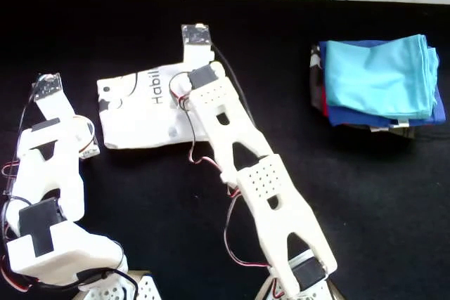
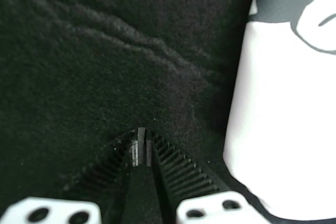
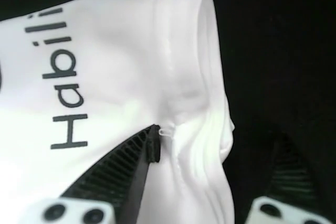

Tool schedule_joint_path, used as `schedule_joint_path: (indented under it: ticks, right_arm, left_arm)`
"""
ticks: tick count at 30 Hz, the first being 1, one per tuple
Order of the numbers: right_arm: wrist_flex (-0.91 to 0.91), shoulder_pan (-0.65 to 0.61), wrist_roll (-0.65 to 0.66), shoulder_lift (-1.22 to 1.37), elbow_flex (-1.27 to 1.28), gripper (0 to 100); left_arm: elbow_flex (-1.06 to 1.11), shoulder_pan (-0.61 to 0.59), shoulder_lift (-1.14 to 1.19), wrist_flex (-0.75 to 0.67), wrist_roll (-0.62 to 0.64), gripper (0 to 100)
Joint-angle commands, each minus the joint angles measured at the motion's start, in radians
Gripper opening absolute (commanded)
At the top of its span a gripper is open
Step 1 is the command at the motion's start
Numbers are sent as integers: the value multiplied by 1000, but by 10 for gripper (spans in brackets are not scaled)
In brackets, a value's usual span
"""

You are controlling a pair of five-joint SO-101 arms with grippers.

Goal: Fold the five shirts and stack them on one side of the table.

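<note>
A white shirt (image 1: 140, 117) with black lettering lies folded on the black table cloth, left of centre. My right gripper (image 1: 204, 75) is at the shirt's far right edge. In the right wrist view the right gripper (image 3: 220, 156) is open, with one finger (image 3: 149, 148) resting on the white shirt (image 3: 105, 51) and the other on the cloth past its bunched hem. My left gripper (image 1: 86, 147) sits just off the shirt's left edge. In the left wrist view the left gripper (image 2: 140, 142) is shut on nothing, tips on the black cloth beside the white shirt (image 2: 283, 119).
A stack of folded shirts (image 1: 380, 79), light blue on top with dark blue and red beneath, rests at the right side of the table. Black cloth (image 1: 176, 209) covers the table. Both arm bases stand at the near edge.
</note>
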Motion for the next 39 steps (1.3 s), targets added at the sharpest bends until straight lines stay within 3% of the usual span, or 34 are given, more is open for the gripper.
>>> schedule_joint_path:
  ticks: [1,3,6,9,12,23,33,39]
  right_arm:
    - [-5,-13,-8,12,-27,310]
    - [-2,-10,-8,27,-27,223]
    - [-2,-8,55,41,-28,0]
    - [27,-15,198,39,-35,7]
    - [99,7,232,27,-54,6]
    - [435,245,439,-110,-371,5]
    - [435,493,528,-325,-369,5]
    - [430,621,531,-430,-119,5]
  left_arm:
    - [-35,18,5,-15,6,38]
    - [-35,18,5,-15,6,38]
    - [-35,18,5,-15,6,38]
    - [-35,18,5,-15,6,38]
    - [-35,18,5,-17,6,38]
    - [-44,19,10,-17,6,38]
    - [-44,19,10,-17,6,38]
    - [-44,19,10,-17,6,38]
